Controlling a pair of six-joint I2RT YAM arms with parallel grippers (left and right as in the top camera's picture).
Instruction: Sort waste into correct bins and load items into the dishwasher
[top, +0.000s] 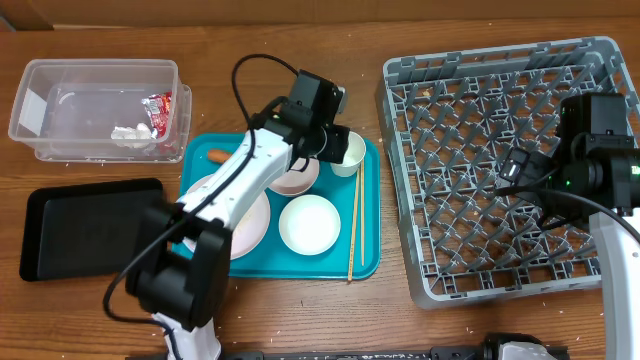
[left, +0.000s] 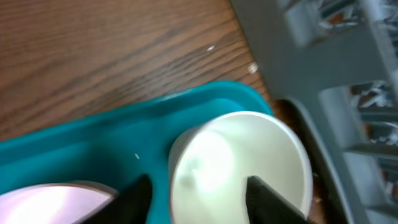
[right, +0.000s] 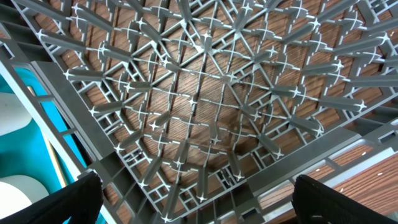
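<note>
The small white cup (top: 351, 153) stands at the teal tray's back right corner. My left gripper (top: 338, 150) is open at it. In the left wrist view one finger is outside the cup's (left: 242, 165) left wall and the other over its mouth (left: 199, 202). Two bowls (top: 310, 222) (top: 297, 181), the plate (top: 252, 228), the chopsticks (top: 353, 225) and the carrot (top: 217, 155) lie on the teal tray. The red wrapper (top: 158, 108) and tissue (top: 127, 132) lie in the clear tub (top: 40, 100). My right gripper (top: 525, 170) (right: 199, 211) is open and empty above the grey dish rack (top: 480, 130). A few small pale scraps show on the table and the tray.
The black tray (top: 90, 225) lies at the front left, with nothing in it. The teal tray (top: 366, 262) sits between it and the rack, its edge close to the rack's left wall (left: 348, 143). The rack's grid (right: 205, 93) holds nothing.
</note>
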